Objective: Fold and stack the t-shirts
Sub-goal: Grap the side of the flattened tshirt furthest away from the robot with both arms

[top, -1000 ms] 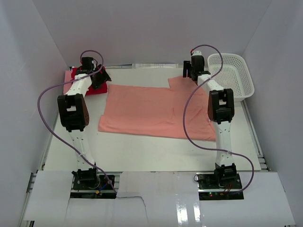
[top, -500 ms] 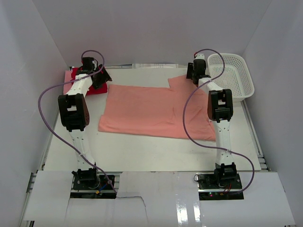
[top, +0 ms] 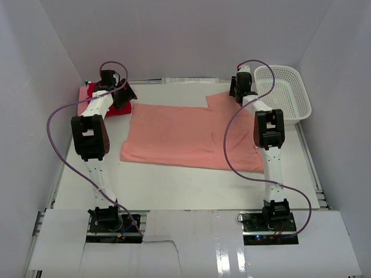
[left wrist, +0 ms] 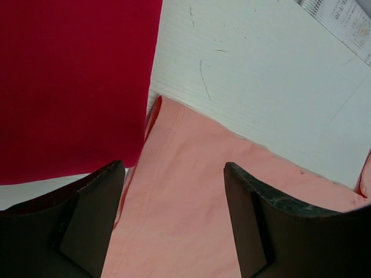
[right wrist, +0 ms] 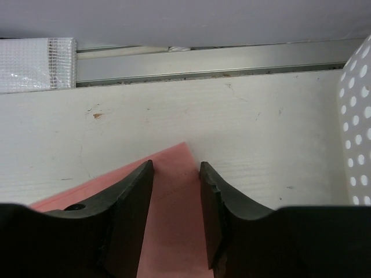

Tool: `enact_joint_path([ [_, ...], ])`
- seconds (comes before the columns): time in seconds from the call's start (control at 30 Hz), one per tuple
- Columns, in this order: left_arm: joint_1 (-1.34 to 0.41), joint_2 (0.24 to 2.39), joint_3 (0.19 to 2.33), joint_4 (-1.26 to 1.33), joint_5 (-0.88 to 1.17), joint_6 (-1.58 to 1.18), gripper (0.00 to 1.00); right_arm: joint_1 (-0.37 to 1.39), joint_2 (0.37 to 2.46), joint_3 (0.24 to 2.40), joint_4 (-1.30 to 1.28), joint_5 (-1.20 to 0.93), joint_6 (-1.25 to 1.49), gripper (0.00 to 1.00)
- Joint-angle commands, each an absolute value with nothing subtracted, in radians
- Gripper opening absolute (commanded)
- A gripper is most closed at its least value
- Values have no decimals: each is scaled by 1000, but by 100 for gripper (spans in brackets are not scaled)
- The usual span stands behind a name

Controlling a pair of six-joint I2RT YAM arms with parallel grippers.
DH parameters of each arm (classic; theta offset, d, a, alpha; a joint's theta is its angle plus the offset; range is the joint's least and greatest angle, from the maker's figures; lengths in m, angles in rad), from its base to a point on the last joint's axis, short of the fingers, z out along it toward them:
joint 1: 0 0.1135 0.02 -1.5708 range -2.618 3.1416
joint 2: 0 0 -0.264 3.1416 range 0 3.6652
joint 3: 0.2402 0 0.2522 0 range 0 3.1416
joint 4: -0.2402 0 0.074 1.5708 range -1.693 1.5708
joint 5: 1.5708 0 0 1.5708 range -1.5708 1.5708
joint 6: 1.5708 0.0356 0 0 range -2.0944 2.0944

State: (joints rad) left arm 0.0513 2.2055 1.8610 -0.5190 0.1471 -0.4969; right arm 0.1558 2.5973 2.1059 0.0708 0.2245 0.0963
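Here we see the left gripper (left wrist: 174, 191) spread wide over the salmon t-shirt (top: 179, 136) beside the red t-shirt (left wrist: 69, 87); the right gripper (right wrist: 175, 176) straddles its sleeve tip, jaws narrowly apart.

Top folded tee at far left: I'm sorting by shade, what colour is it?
The top folded tee is bright red, clearest in the left wrist view.

spread cloth t-shirt (top: 185, 136): plain salmon pink
folded cloth t-shirt (left wrist: 69, 81): plain bright red
plastic mesh basket (top: 299, 104): white, round holes
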Motion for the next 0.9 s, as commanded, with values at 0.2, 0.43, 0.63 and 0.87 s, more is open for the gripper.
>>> enact_joint_path([
  [0.2,54,2218,1896,-506,149,-479,80,144,2622,2164,107,181,124,30],
  [0.43,54,2264,1931,-520,143,-482,80,143,2617,2155,109,169,133,8],
  [0.63,54,2275,1948,-523,158,-482,80,140,2606,2146,117,170,130,8],
  [0.87,54,2287,1976,-517,215,-497,77,140,2599,2134,123,160,133,8],
])
